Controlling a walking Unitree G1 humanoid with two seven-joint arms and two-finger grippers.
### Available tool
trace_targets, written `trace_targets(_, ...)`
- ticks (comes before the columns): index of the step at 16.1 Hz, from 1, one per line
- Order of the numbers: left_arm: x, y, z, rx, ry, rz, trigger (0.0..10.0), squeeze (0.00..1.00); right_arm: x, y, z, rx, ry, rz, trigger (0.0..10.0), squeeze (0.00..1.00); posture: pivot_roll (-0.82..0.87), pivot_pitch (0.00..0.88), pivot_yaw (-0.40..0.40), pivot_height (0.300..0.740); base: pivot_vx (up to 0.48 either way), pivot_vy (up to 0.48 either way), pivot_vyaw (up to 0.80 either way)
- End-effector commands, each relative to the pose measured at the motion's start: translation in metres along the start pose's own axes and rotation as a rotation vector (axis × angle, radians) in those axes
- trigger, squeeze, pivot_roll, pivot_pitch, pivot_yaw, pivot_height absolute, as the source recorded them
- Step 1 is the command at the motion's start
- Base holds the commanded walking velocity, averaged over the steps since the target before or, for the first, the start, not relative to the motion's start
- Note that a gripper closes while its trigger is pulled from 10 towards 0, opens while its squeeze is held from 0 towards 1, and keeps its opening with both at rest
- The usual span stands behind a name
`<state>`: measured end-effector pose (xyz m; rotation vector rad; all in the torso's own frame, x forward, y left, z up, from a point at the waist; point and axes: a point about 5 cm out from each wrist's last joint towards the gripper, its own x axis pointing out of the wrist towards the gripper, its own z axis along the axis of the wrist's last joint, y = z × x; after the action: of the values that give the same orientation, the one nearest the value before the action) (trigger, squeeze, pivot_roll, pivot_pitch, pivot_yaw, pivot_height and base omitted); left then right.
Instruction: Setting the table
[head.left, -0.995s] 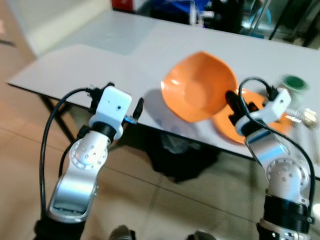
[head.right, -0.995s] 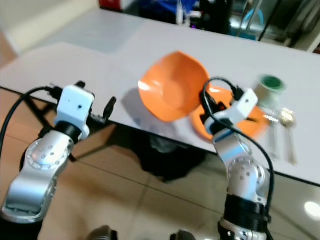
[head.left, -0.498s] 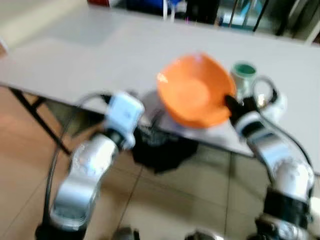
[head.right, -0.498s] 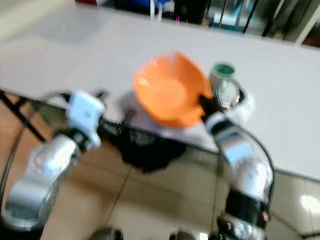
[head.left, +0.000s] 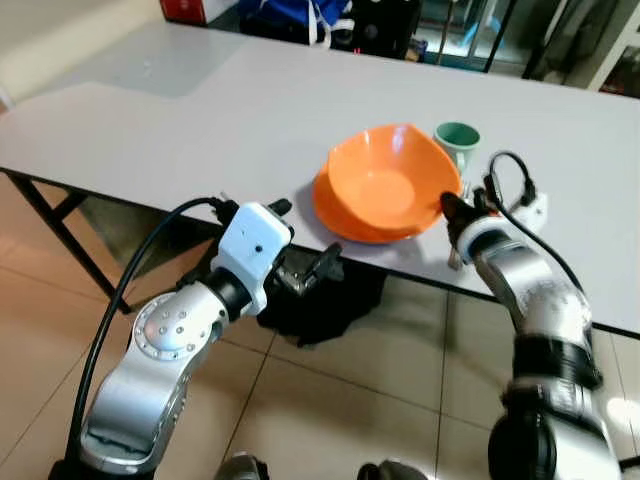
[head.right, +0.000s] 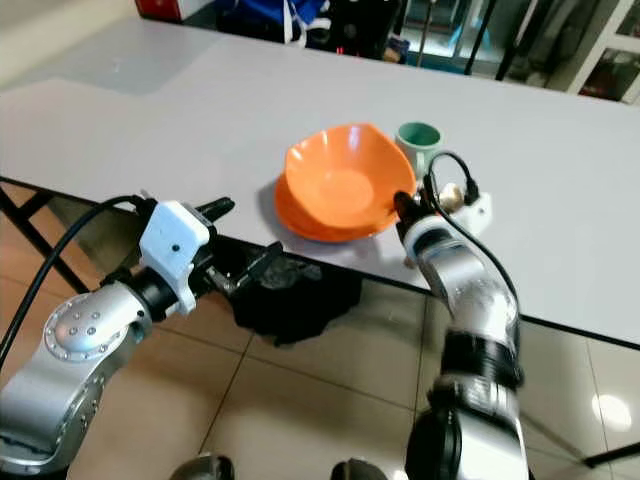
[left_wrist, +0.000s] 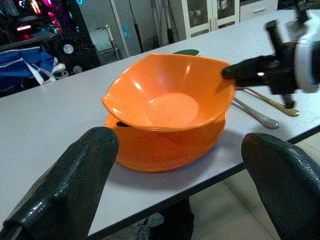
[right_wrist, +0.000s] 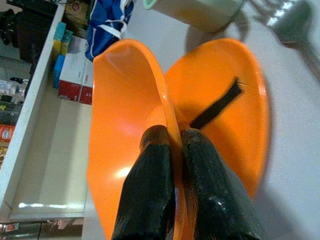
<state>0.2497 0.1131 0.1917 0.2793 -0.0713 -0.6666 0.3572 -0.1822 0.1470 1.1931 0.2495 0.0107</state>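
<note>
An orange bowl (head.left: 385, 185) sits, slightly tilted, on an orange plate (head.left: 335, 218) near the front edge of the white table (head.left: 200, 110). My right gripper (head.left: 447, 205) is shut on the bowl's right rim, one finger (right_wrist: 150, 180) inside and the other outside. A green cup (head.left: 457, 138) stands just behind the bowl. A spoon and a fork (left_wrist: 260, 116) lie to the right of the plate. My left gripper (head.left: 310, 268) hangs open in front of the table edge, facing the bowl (left_wrist: 170, 95) with nothing between its fingers (left_wrist: 65, 195).
A black bag (head.left: 320, 300) lies on the tiled floor under the table. A blue bag (head.left: 290, 15) and a red box (head.left: 185, 10) stand beyond the table's far edge. Bare tabletop stretches to the left of the plate.
The bowl, held steeply tilted left of the plate a second ago, now rests on the plate, still in my right gripper. The head view has shifted, bringing the cup in behind the bowl.
</note>
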Motion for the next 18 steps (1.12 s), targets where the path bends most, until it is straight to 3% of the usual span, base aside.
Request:
trace_targets(1, 0.001, -0.004, 0.002, 0.005, -0.003, -0.027, 10.0, 0.00, 0.005, 0.007, 0.007, 0.004, -0.036, 0.036, 10.0, 0.00, 0.03, 0.074, -0.012, 0.740, 0.000, 0.000, 0.00)
trace_targets(3, 0.001, -0.005, 0.003, 0.001, -0.006, -0.040, 10.0, 0.00, 0.014, 0.009, 0.006, -0.010, -0.039, 0.027, 10.0, 0.00, 0.04, 0.072, -0.014, 0.740, 0.000, 0.000, 0.00)
trace_targets(4, 0.000, -0.006, 0.003, -0.001, -0.003, -0.047, 10.0, 0.00, 0.018, 0.009, 0.006, -0.010, -0.047, 0.015, 10.0, 0.27, 0.04, 0.071, -0.014, 0.740, 0.000, 0.000, 0.00)
trace_targets(5, -0.001, -0.006, 0.003, -0.002, 0.001, -0.051, 10.0, 0.00, 0.021, 0.008, 0.005, -0.011, -0.048, 0.008, 10.0, 0.95, 0.04, 0.071, -0.014, 0.740, 0.000, 0.000, 0.00)
trace_targets(6, -0.002, -0.006, 0.002, -0.003, 0.002, -0.052, 10.0, 0.00, 0.023, 0.007, 0.005, -0.014, -0.044, 0.008, 10.0, 1.00, 0.04, 0.063, -0.018, 0.740, 0.000, 0.000, 0.00)
trace_targets(11, -0.001, -0.006, 0.002, -0.001, 0.001, -0.056, 10.0, 0.00, 0.025, 0.003, 0.007, -0.017, -0.054, -0.003, 10.0, 1.00, 0.04, 0.059, -0.014, 0.740, 0.000, 0.000, 0.00)
trace_targets(15, 0.000, 0.000, 0.001, 0.007, 0.018, 0.017, 10.0, 0.00, 0.015, -0.003, 0.008, -0.067, 0.004, -0.032, 10.0, 1.00, 0.03, 0.068, -0.009, 0.740, 0.000, 0.000, 0.00)
trace_targets(16, 0.001, 0.000, -0.001, 0.008, 0.024, 0.024, 10.0, 0.00, 0.011, -0.005, 0.008, -0.071, 0.023, -0.035, 10.0, 0.00, 0.02, 0.072, -0.008, 0.740, 0.000, 0.000, 0.00)
trace_targets(18, 0.001, 0.001, -0.001, -0.002, 0.027, 0.038, 10.0, 0.00, 0.007, -0.005, 0.010, -0.068, 0.026, -0.023, 10.0, 0.00, 0.02, 0.074, -0.009, 0.740, 0.000, 0.000, 0.00)
